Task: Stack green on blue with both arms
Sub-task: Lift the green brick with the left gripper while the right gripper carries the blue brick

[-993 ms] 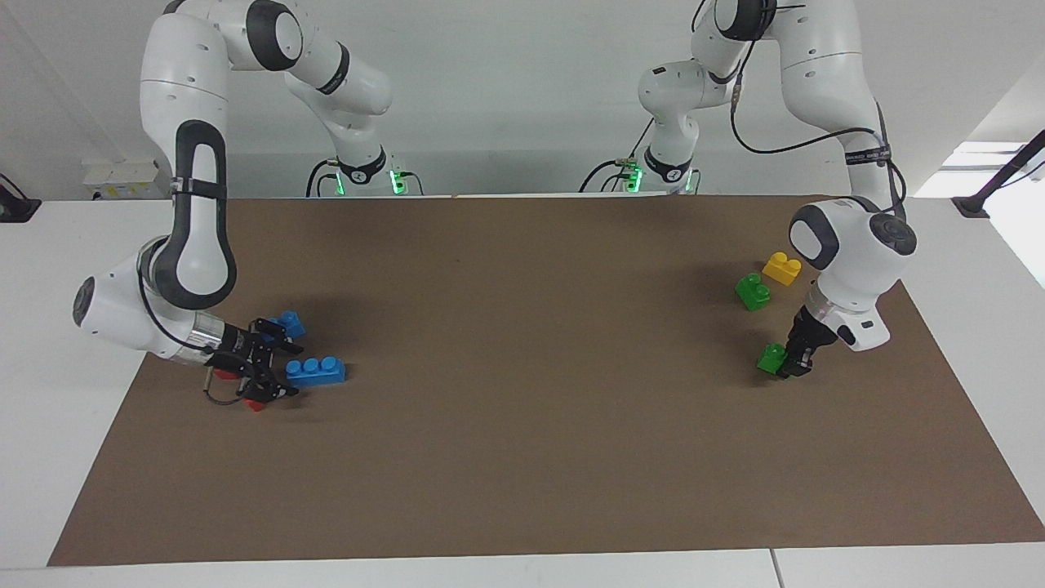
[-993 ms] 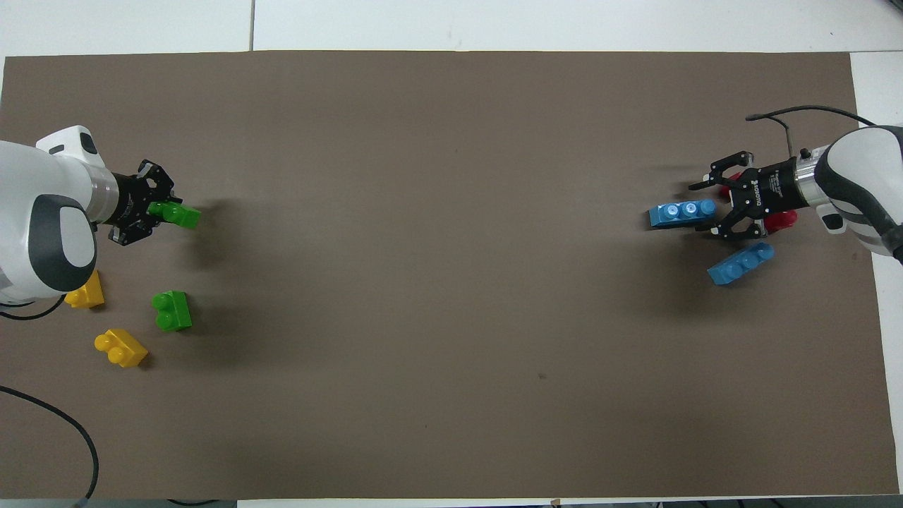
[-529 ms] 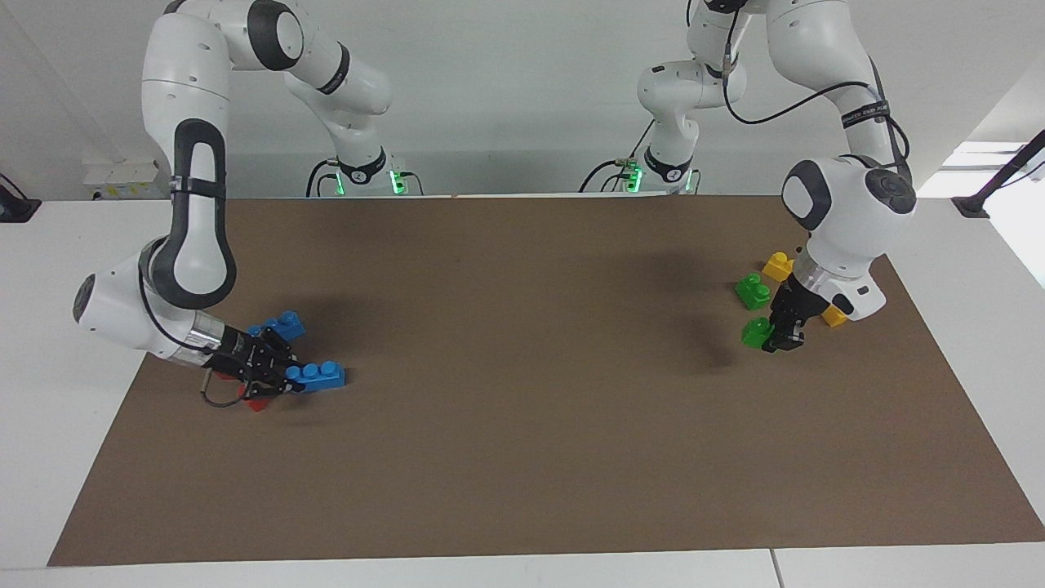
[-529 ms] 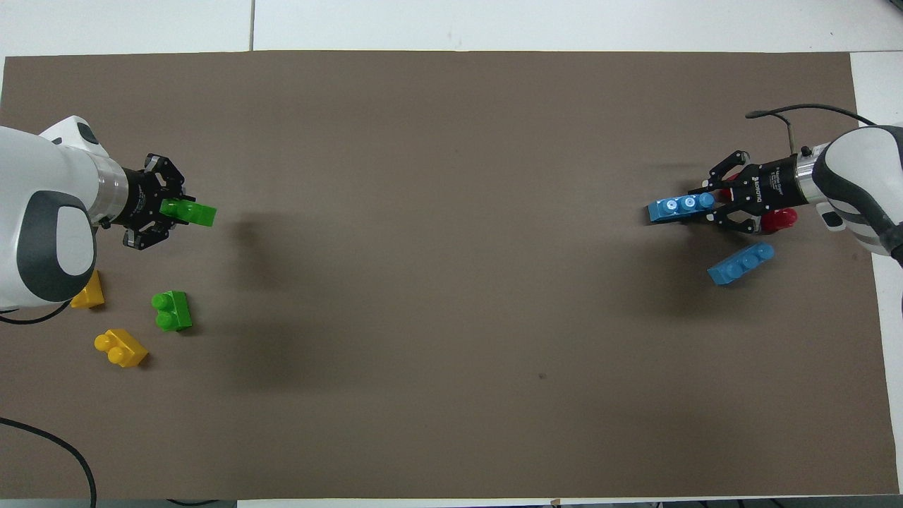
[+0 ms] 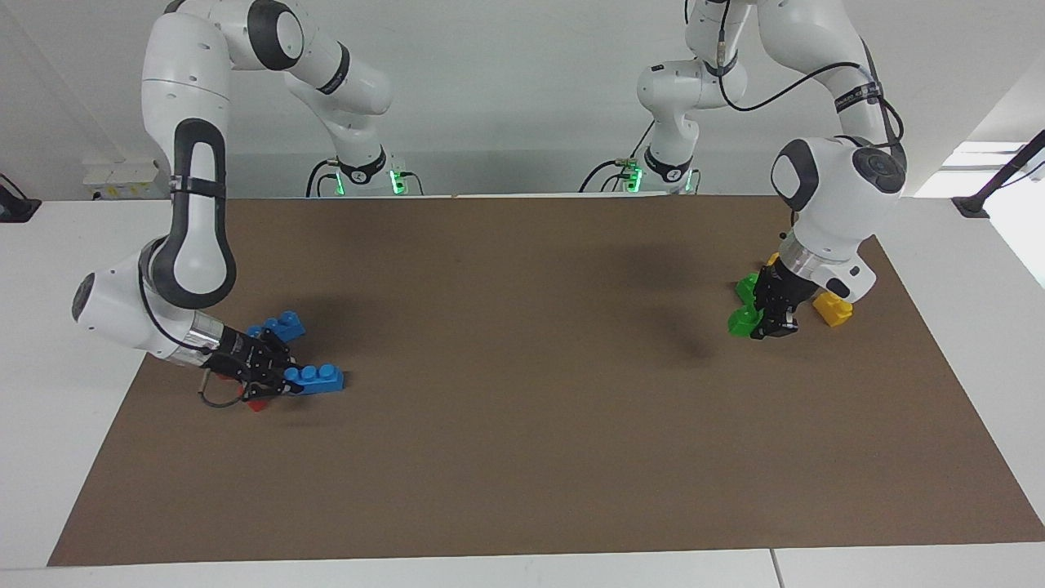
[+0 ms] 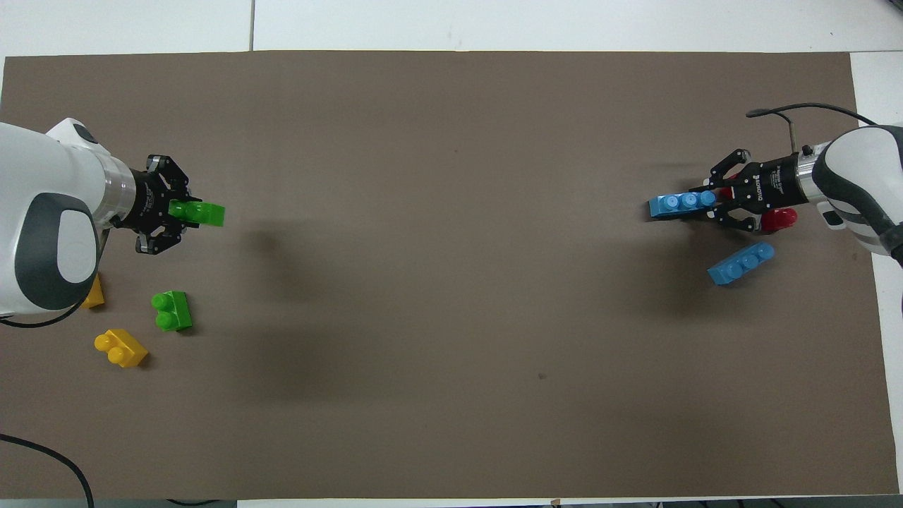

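Observation:
My left gripper (image 5: pixel 758 320) is shut on a green brick (image 5: pixel 740 322) and holds it up over the mat at the left arm's end; it also shows in the overhead view (image 6: pixel 180 210) with the brick (image 6: pixel 202 213). A second green brick (image 6: pixel 171 310) lies on the mat nearer to the robots. My right gripper (image 5: pixel 282 380) is low at the right arm's end, shut on one end of a blue brick (image 5: pixel 316 377) that rests on the mat; both show in the overhead view, the gripper (image 6: pixel 710 201) and the brick (image 6: pixel 679 204). A second blue brick (image 6: pixel 741 263) lies beside it, nearer to the robots.
Two yellow bricks (image 6: pixel 121 347) (image 6: pixel 92 294) lie near the second green brick, one partly under the left arm. Red bricks (image 6: pixel 778 220) sit under the right gripper. A brown mat (image 6: pixel 451 282) covers the table.
My left gripper has lifted the green brick off the mat and carried it toward the table's middle. My right gripper has slid onto the blue brick's end and shut on it.

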`<state>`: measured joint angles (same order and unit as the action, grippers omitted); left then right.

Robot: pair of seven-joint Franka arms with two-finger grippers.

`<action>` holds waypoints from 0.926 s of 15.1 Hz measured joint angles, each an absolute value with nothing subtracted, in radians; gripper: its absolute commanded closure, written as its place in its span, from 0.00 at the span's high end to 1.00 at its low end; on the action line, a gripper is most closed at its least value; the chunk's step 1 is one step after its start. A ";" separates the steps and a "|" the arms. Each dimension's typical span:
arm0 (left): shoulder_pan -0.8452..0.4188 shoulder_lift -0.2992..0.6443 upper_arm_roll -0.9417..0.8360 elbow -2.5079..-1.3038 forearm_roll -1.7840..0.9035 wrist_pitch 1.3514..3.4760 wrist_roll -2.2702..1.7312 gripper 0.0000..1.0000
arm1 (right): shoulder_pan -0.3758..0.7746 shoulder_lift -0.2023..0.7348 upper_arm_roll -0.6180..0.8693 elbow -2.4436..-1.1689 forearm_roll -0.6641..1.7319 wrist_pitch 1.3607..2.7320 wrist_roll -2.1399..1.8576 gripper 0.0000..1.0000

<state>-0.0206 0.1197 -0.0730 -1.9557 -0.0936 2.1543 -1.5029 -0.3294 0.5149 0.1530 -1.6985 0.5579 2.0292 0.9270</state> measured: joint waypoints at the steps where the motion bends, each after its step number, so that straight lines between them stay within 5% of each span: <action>1: -0.022 0.120 -0.073 -1.956 -0.094 2.154 -1.517 0.00 | -0.304 0.511 0.154 -1.678 0.562 2.029 0.964 0.00; 14: -0.066 0.119 -0.076 -1.956 -0.094 2.141 -1.590 0.00 | 0.174 0.453 0.162 -1.636 0.637 2.220 1.497 0.00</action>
<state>-0.0663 0.1189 -0.0757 -1.9564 -0.0936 2.1412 -1.5902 0.1737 0.4529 0.1619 -1.6357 0.6373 2.2196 1.4968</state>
